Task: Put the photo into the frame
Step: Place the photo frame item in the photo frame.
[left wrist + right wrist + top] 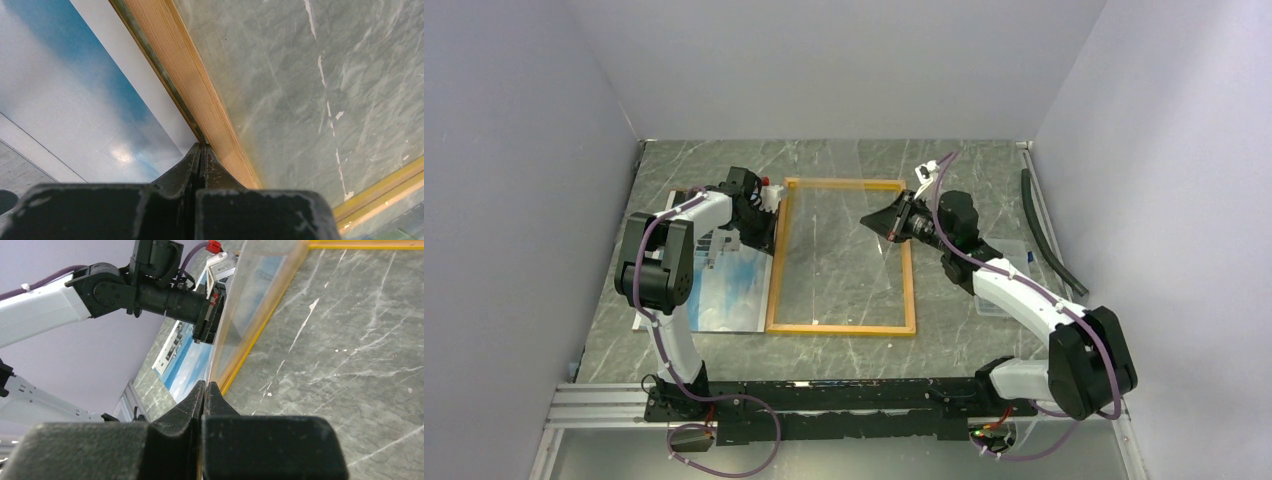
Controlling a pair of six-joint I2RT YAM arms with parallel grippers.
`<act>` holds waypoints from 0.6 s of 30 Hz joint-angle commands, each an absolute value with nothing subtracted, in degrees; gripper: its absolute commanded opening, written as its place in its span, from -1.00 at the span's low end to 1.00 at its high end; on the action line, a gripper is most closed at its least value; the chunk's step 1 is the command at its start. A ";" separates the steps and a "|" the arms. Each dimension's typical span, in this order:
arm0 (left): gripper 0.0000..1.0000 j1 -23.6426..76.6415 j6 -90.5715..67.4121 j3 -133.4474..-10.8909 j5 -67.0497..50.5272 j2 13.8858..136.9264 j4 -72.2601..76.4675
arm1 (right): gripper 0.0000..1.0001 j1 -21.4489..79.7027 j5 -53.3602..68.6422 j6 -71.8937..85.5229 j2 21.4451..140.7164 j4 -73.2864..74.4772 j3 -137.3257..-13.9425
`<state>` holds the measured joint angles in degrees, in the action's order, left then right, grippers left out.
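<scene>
My left tool is pressed fully shut with nothing in it that I can make out. Its tip is down against the outer wooden edge of the frame, right at the seam where the frame's left long rail meets the photo. The photo lies flat and picture side up on the tabletop, just beside that rail on its outer, left side. Its long axis runs parallel to the frame's long sides, away from my bases, and part of it sits under my left arm. My right tool is shut too, seemingly pinched on the edge of the clear pane, which tilts up from the frame. I judge that the photo has to travel rightward across the left rail into the opening, and my left arm is the nearer one.
</scene>
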<state>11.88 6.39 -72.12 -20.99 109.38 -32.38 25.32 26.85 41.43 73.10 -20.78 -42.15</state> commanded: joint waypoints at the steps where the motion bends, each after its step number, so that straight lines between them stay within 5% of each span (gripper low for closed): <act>1: -0.95 12.48 6.50 -72.61 -22.21 109.58 -33.51 | -1.00 27.25 28.00 38.01 72.51 -16.32 -42.86; 18: -0.95 12.13 5.82 -72.61 -22.77 109.35 -34.08 | -1.00 30.09 24.12 33.97 68.63 -10.28 -45.52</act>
<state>11.86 6.37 -72.12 -20.99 109.38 -32.40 28.99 22.74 36.62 68.66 -12.82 -43.46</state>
